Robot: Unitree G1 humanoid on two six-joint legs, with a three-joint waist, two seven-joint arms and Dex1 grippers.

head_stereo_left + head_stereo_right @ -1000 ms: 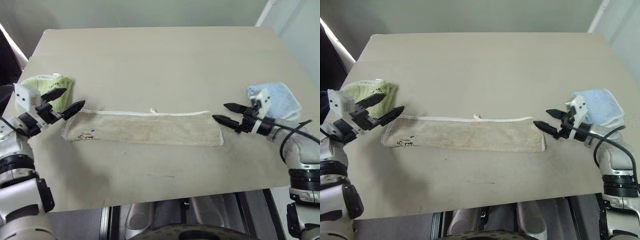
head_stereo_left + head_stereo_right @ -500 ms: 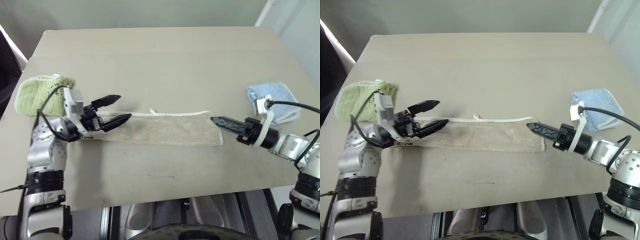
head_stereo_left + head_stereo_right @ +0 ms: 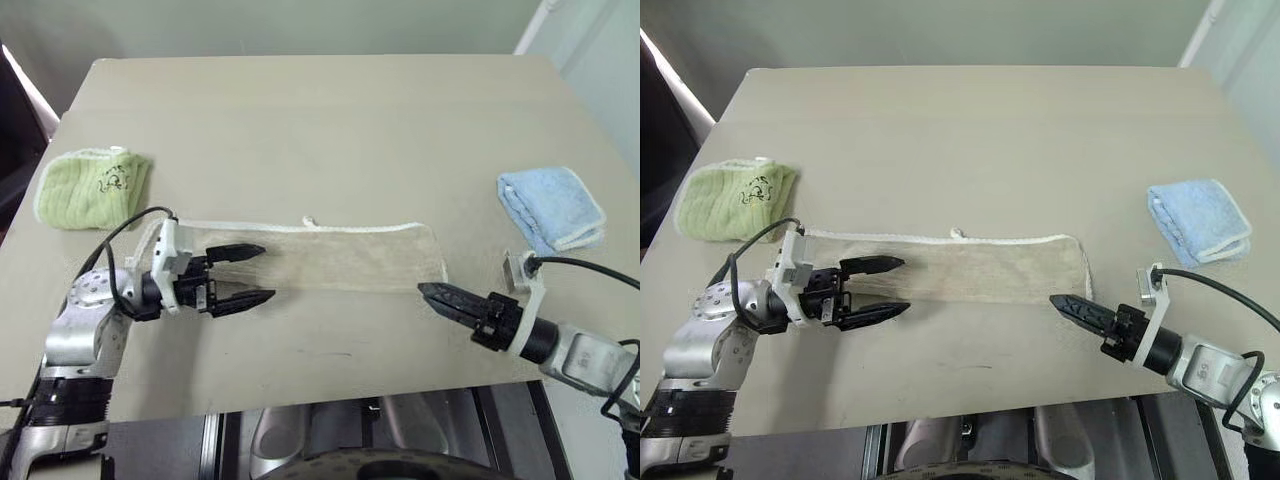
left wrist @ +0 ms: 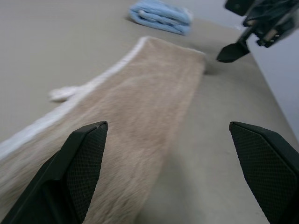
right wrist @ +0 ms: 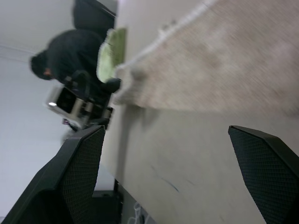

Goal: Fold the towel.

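1. Left eye view gives you the full layout: the towel [image 3: 320, 256] lies flat as a long folded strip across the middle of the tabletop [image 3: 330, 110], its white corded edge on the far side.
2. Your left tool [image 3: 250, 275] sits at the towel's left end with its fingers apart, one above the cloth and one over bare tabletop on the near side. It holds nothing.
3. Your right tool [image 3: 445, 297] points toward the towel's near right corner, just beside it and clear of the cloth. From the head views it shows edge-on, so the gap cannot be judged there.
4. Right wrist view settles that point: both fingers [image 5: 77, 172] stand wide apart with nothing between them. It also shows a dark-clothed person [image 5: 70, 51] beyond the tabletop's far-left edge.
5. Left wrist view shows the towel running away between its own spread fingers [image 4: 79, 163], with the right tool's tip at the far end.
6. A green folded cloth [image 3: 90, 185] lies at the left of the tabletop and a blue folded cloth [image 3: 550, 207] at the right, both apart from the towel.
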